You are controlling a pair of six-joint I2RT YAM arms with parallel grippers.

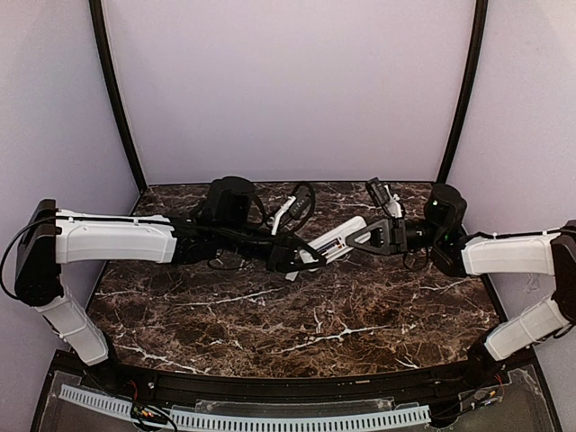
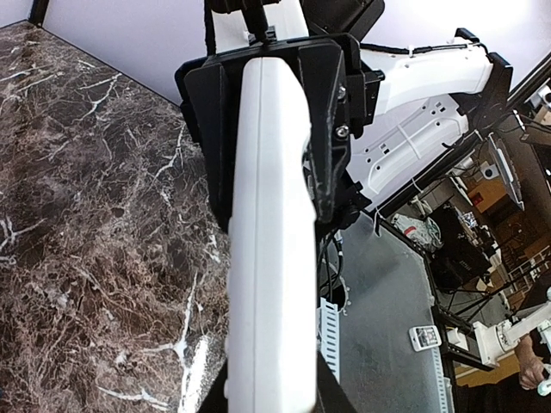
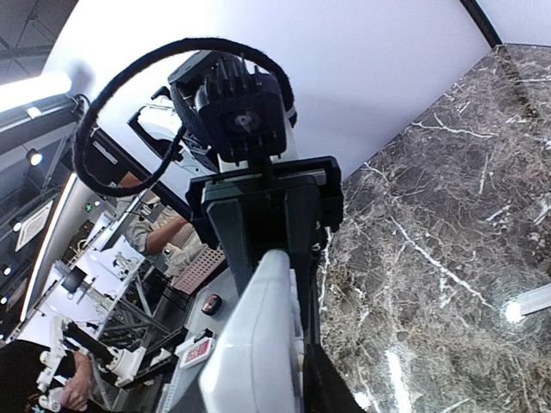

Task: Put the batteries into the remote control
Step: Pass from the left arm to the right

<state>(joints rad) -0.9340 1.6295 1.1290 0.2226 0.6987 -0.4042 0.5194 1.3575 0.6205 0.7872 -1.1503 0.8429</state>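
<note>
Two robot arms meet over the middle of a dark marble worktop (image 1: 270,315), nearer its far edge than its near edge. Between them is a slim white remote (image 1: 335,241), lying lengthwise from left to right. It appears to be lifted clear of the surface.

The left gripper (image 1: 306,255) is clamped on the remote's left end. The right gripper (image 1: 360,237) is clamped on its right end. Each wrist camera looks along the white body to the other arm's black fingers closed around the far end.

From above, a dark strip runs along the remote, possibly the open battery recess. It is too small to tell whether anything sits inside. No batteries can be made out in any view. The right wrist camera shows a small white piece (image 3: 529,301) lying on the marble, apart from the remote.

As a judgement, the task looks early or midway. The remote is held firmly by both arms, but loading the batteries seems yet to be done, or cannot be confirmed.
</note>
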